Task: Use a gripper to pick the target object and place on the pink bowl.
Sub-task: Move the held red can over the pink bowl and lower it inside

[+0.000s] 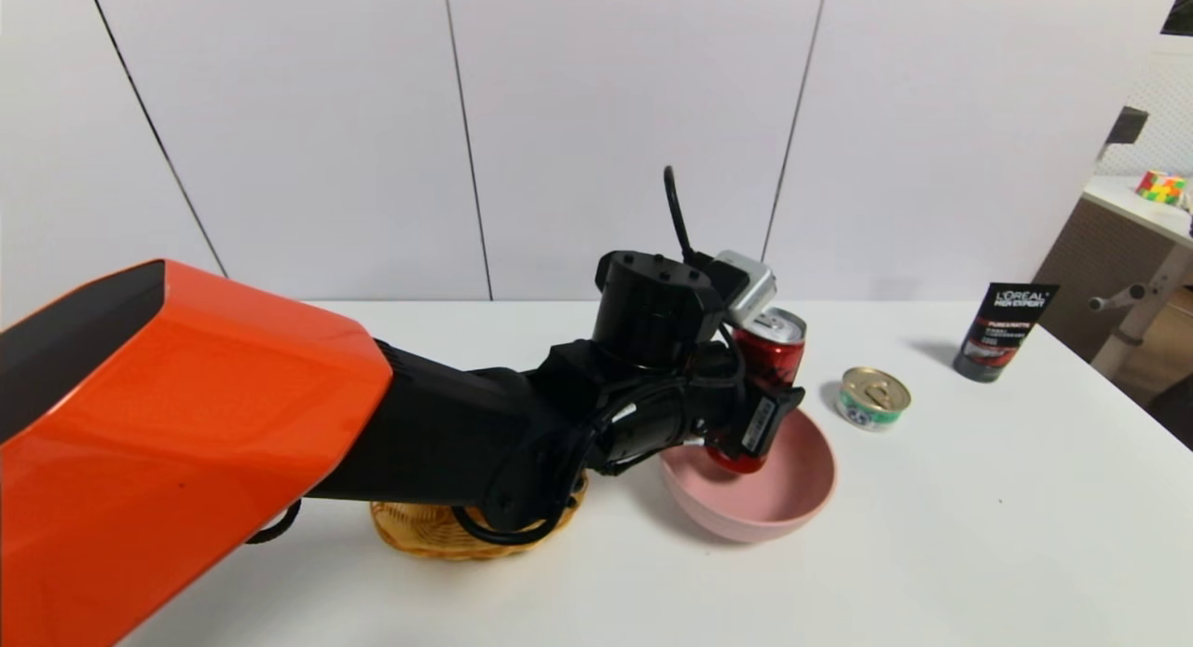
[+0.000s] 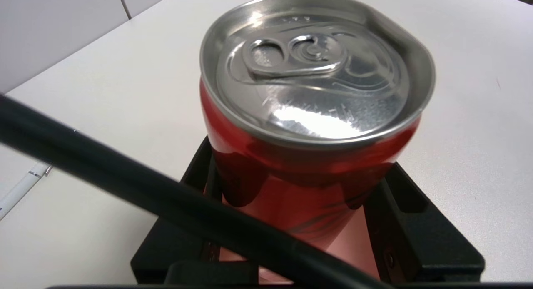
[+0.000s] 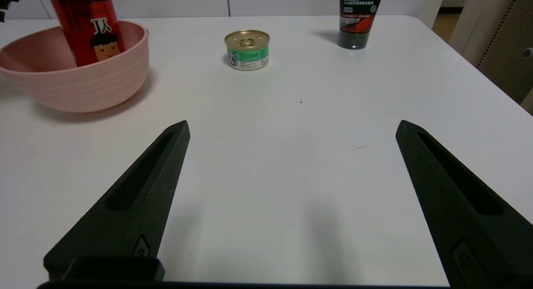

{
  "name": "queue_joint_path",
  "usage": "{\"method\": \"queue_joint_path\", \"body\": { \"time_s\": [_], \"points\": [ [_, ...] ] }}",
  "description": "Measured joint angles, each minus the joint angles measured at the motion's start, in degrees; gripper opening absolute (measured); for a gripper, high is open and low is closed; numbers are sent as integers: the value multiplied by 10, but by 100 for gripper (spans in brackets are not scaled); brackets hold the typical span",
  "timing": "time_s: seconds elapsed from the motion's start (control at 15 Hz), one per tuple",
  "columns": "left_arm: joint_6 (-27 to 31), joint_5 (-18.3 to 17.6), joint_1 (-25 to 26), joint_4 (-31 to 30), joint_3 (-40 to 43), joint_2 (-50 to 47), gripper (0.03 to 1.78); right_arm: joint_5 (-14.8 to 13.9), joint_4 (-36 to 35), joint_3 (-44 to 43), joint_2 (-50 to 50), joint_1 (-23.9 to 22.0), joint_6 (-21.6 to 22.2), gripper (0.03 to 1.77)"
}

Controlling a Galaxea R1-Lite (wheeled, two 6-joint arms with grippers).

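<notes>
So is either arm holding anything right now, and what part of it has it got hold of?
The left tool grips the red can around its lower body, with the can's base down inside the pink bowl. The right tool is open over bare table, holding nothing.

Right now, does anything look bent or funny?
Yes. The tall red drink can, held in the left gripper over the round pink bowl, has a dented silver rim, flattened along one side instead of round.
</notes>
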State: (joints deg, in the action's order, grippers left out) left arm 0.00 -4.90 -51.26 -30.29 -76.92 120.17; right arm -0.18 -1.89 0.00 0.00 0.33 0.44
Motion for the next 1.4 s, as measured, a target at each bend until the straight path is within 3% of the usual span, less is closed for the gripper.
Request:
{"method": "queue_joint_path", "body": {
  "time_s": [1.0,1.4],
  "points": [
    [-7,0,5,-34,33,-2,95,0,0,0,0,0,0,171],
    [-12,0,7,-41,37,-4,135,0,0,0,0,0,0,171]
  ]
}}
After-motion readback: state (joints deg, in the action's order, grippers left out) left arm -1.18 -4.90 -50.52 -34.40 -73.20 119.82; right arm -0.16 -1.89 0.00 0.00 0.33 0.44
